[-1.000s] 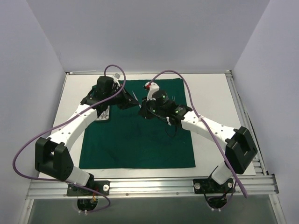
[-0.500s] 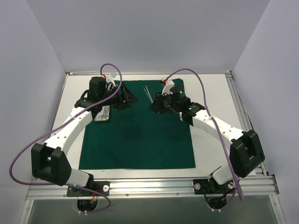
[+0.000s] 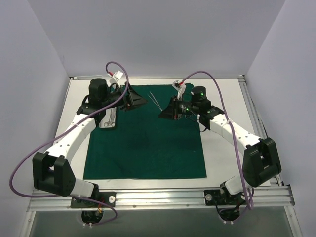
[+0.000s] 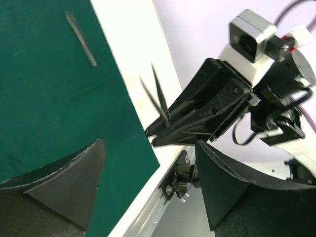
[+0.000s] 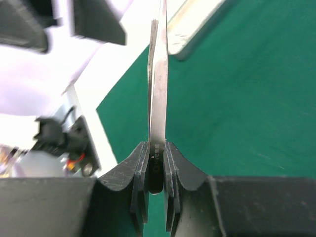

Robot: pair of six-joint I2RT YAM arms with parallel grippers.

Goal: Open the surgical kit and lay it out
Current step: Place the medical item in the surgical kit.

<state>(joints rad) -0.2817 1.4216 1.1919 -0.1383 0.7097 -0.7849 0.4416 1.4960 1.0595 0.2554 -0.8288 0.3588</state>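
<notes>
The dark green cloth [image 3: 148, 148] lies spread flat on the table. A small steel tray [image 3: 109, 121] holding thin instruments rests at its left edge. My right gripper [image 3: 163, 114] hangs over the cloth's far middle, shut on flat steel tweezers [image 5: 158, 74] that point away from it; in the left wrist view the tweezers [image 4: 160, 98] stick out up and left. My left gripper [image 3: 139, 101] is open and empty, a little to the left of them, with fingers [image 4: 74, 182] spread wide. Another thin instrument [image 4: 81, 39] lies on the cloth [image 4: 49, 98].
The white tabletop [image 3: 222, 98] borders the cloth on all sides, framed by an aluminium rail [image 3: 158, 197] at the near edge. Purple cables [image 3: 212, 106] arc over both arms. Plain walls enclose the table on three sides.
The two grippers met over the cloth a second ago. My left gripper has opened and risen a little; my right gripper has pulled away to the right with the tweezers.
</notes>
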